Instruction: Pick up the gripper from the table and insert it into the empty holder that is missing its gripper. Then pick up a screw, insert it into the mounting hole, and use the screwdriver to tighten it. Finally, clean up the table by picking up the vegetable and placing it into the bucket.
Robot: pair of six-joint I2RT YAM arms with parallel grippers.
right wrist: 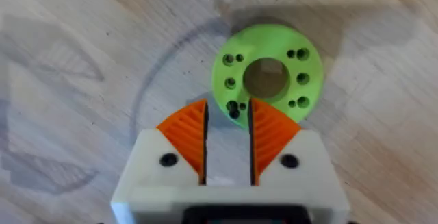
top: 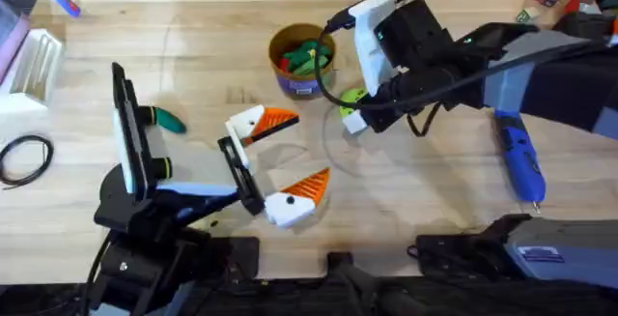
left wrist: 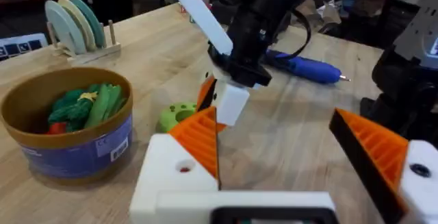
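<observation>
On the table, the screwdriver [top: 519,164] lies tip toward the robot.

blue screwdriver [top: 519,159] flat on table

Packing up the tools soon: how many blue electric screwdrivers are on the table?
1. The blue electric screwdriver lies toward the right edge of the table; others may be hidden.

The bucket [left wrist: 65,131] has a yellow rim and a blue-labelled wall, with green pieces inside. The disc [right wrist: 267,80] is light green, dotted with dark holes. The screwdriver [top: 519,157] is bright blue. Orange ribbed pads [right wrist: 188,133] sit on white finger blocks.
</observation>
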